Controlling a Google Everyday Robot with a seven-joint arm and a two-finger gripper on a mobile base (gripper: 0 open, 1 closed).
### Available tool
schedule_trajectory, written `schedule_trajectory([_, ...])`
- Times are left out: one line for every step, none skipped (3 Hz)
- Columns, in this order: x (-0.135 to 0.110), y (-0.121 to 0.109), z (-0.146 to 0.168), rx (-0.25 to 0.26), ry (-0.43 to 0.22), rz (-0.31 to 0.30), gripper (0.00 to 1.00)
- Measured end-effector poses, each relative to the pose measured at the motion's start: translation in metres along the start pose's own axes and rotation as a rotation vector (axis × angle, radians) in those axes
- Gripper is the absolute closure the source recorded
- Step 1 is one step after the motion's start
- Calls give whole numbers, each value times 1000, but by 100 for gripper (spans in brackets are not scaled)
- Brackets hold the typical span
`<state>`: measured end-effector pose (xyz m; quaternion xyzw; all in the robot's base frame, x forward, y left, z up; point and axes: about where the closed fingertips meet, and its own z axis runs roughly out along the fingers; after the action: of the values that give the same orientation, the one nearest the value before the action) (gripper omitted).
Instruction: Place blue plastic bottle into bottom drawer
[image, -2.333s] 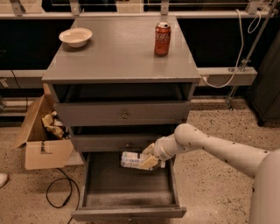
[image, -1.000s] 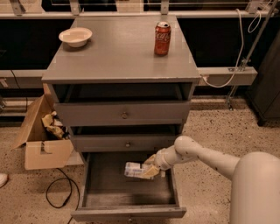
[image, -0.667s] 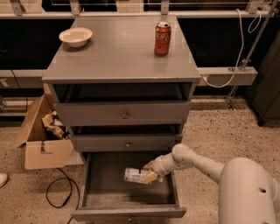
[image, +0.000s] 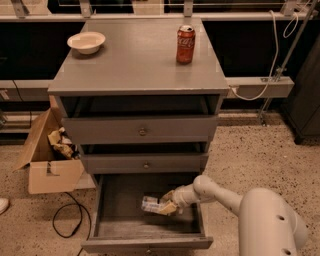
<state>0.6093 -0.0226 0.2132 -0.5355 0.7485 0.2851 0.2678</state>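
The bottom drawer (image: 120, 227) of the grey cabinet stands pulled open, a wide shallow grey box. The blue plastic bottle (image: 152, 205) lies on its side low inside it, right of the middle, its pale label showing. My gripper (image: 167, 204) reaches in from the right over the drawer's right wall and is at the bottle's right end, its fingers around it. The bottle is at or just above the drawer floor; I cannot tell if it touches.
A red soda can (image: 185, 44) and a white bowl (image: 86, 42) stand on the cabinet top (image: 135, 65). The two upper drawers (image: 142, 131) are closed. An open cardboard box (image: 47, 155) and a black cable (image: 67, 220) lie on the floor at the left.
My gripper has lowered the bottle deeper into the open bottom drawer and slightly toward the front. The arm has folded down with it. Nothing else has moved.
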Motion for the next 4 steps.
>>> schedule_trajectory([13,-4,23,3,0,28,81])
schedule_trajectory([26,-7,38,1,-4,54,57])
schedule_trajectory([39,-9,48,3,9,73,35])
schedule_trajectory([43,-10,49,13,15,69,12])
